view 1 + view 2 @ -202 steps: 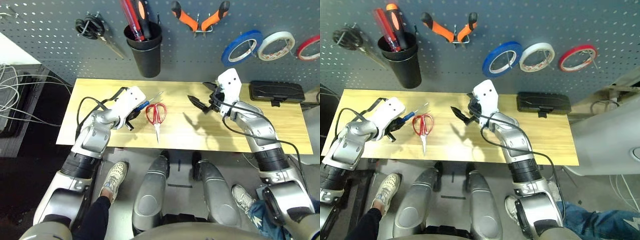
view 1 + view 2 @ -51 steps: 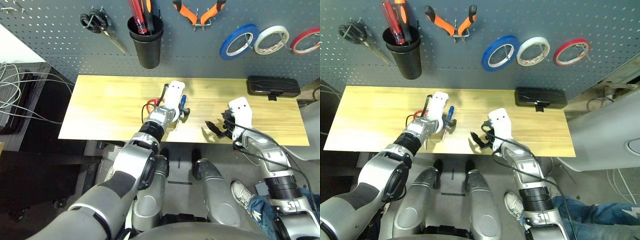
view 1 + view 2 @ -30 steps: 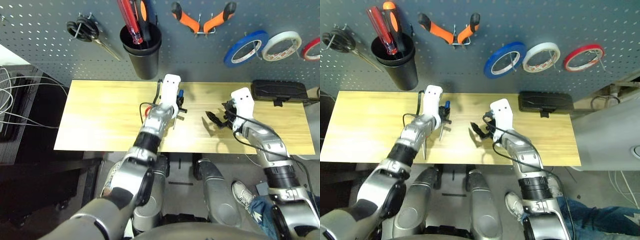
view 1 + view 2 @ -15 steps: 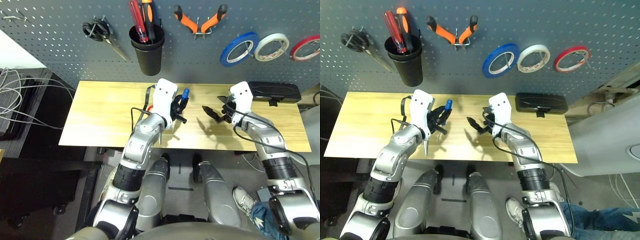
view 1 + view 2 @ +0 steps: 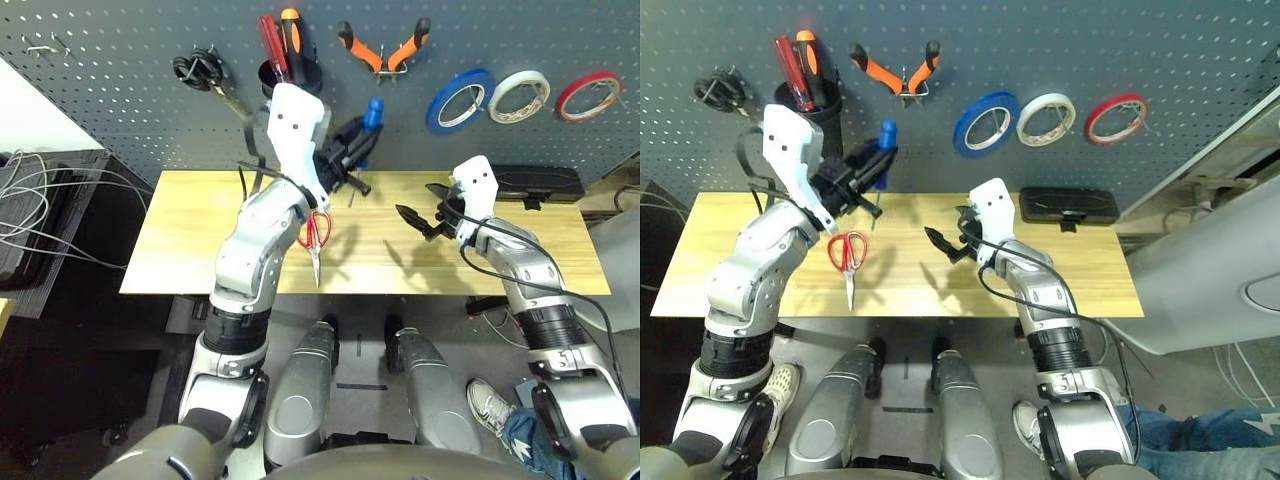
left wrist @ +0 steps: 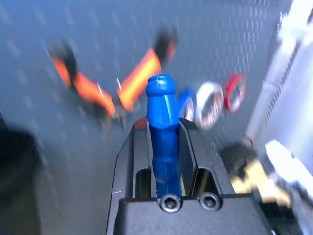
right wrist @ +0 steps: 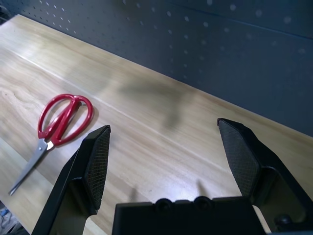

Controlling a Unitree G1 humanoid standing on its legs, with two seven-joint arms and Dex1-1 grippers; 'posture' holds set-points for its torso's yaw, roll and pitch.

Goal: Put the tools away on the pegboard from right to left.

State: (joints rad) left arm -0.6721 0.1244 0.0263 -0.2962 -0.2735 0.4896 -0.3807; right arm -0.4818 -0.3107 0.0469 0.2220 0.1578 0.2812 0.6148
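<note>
Black cup [image 5: 272, 75] hung on the pegboard [image 5: 120, 90], just to the left of the raised left gripper [image 5: 352, 150] and partly hidden behind that arm's white wrist housing. In it stood a red-handled tool [image 5: 272, 45] and an orange-and-black-handled one [image 5: 292, 38], handles up; tips hidden inside.

Left gripper was clamped on the small blue-handled screwdriver [image 6: 164, 127], handle pinched between the two fingers [image 6: 188, 147], rounded blue end poking out past the fingertips toward the board. It was held off the table, in front of the pegboard, below the orange-and-black-handled pliers [image 5: 382, 48] on their hook.

Blue tape ring [image 5: 458, 100] hung on the board to the right of that gripper, with a white tape ring [image 5: 525, 95] and a red tape ring [image 5: 588, 93] further right. Black-handled scissors [image 5: 205, 75] hung left of the cup.

Right gripper [image 7: 166, 147] hovered low over the wooden table [image 5: 200, 240], fingers spread wide, holding nothing. Red-handled scissors [image 7: 61, 122] lay flat on the table to its left, below the left gripper, blades pointing toward the near edge. A black case [image 5: 540, 182] lay just to the right of the right gripper, at the table's back edge.
</note>
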